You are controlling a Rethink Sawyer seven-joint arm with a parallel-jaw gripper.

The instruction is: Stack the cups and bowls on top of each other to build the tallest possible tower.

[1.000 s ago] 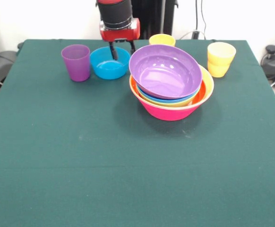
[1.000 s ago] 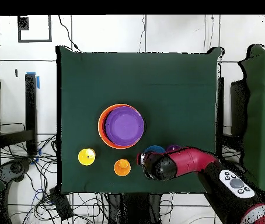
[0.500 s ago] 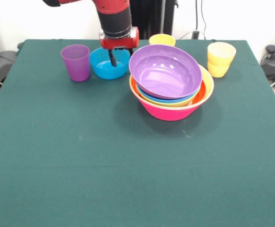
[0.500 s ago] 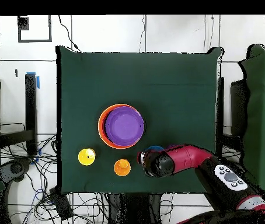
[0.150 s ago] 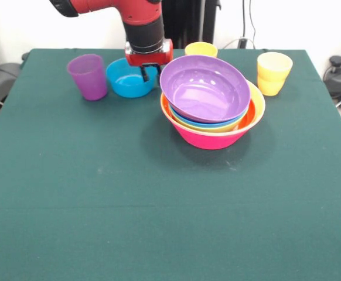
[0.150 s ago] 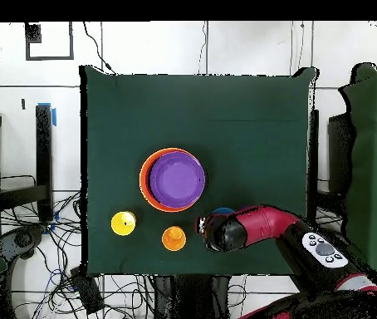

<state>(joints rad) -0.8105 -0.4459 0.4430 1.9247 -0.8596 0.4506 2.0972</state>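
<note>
We count three cups: purple cup [image 5: 87, 76], orange cup [image 5: 201, 49], yellow cup [image 5: 273, 72]. The tower [image 5: 212, 111] stands mid-table. The gripper [image 5: 149, 72] seemingly pinches the small blue bowl [image 5: 126, 78] by its rim, arm reaching from upper left.

The green-clothed table [image 5: 100, 193] carries a purple cup [image 5: 87, 76], small blue bowl [image 5: 126, 79], orange cup [image 5: 201, 49], yellow cup [image 5: 273, 73] and the pink-based tower [image 5: 212, 136].
</note>
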